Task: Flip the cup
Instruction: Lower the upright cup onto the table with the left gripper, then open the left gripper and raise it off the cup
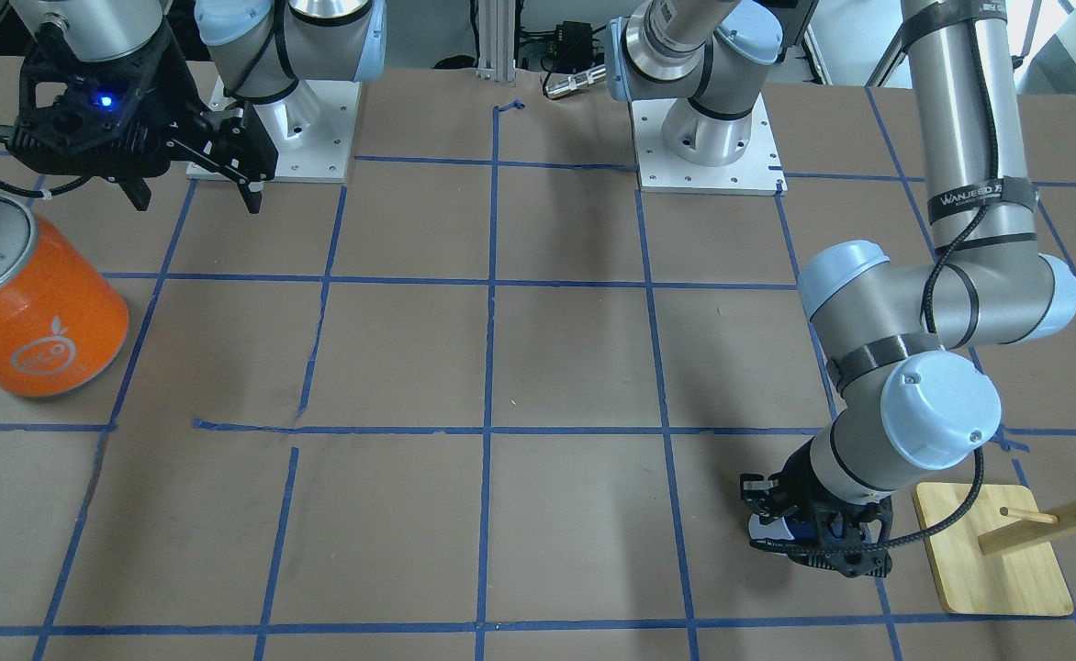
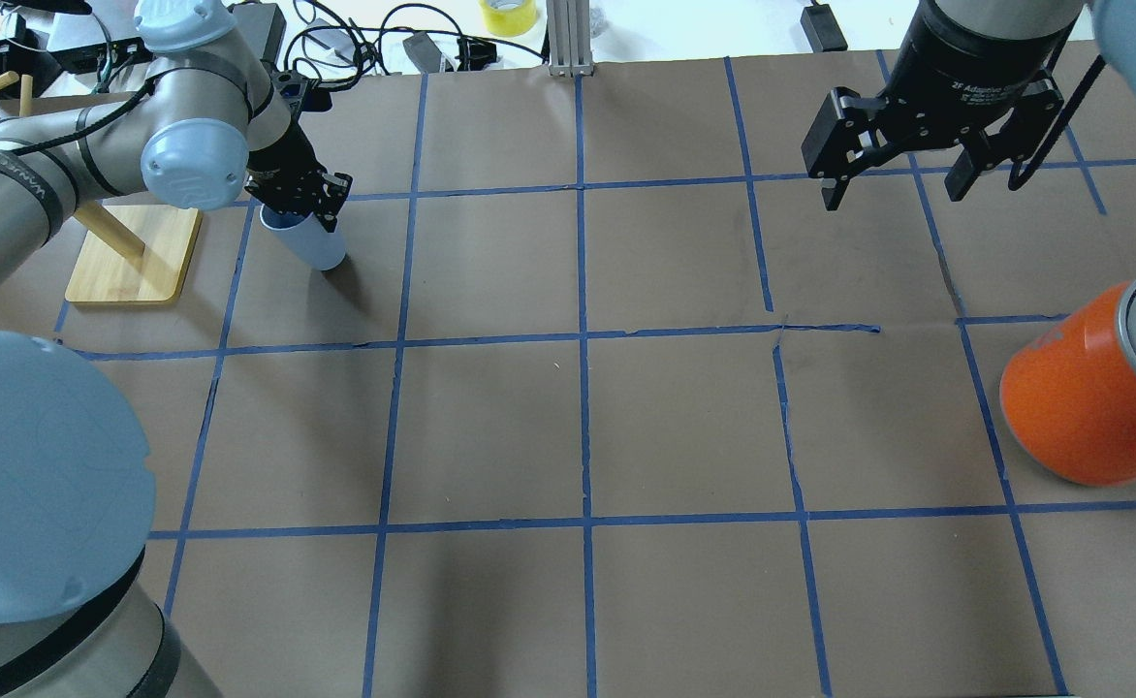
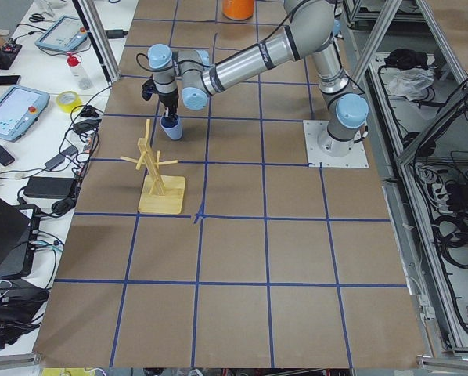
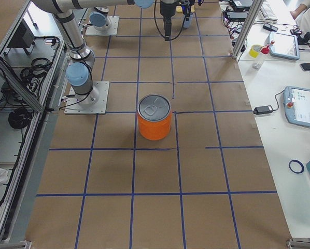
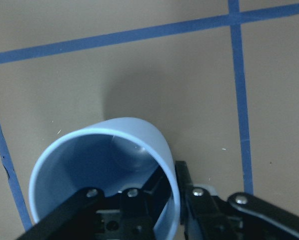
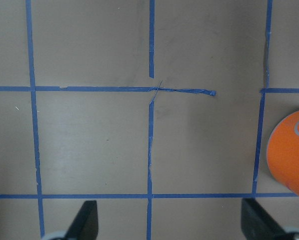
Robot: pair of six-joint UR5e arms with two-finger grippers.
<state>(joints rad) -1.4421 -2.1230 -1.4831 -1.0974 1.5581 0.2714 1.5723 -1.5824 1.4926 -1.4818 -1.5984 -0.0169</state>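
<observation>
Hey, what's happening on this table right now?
The robot's left end effector pinches the rim of a small pale blue cup, one finger inside and one outside. It holds the cup upright, mouth up, beside a wooden rack. The right end effector hangs open and empty over the table near a big orange can, which is untouched.

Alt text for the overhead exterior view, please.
The left gripper pinches the rim of a small pale blue plastic cup, upright with its mouth up, beside a wooden stand. The right gripper hangs open, clear of a large orange can with a silver top, on the brown blue-taped table.
</observation>
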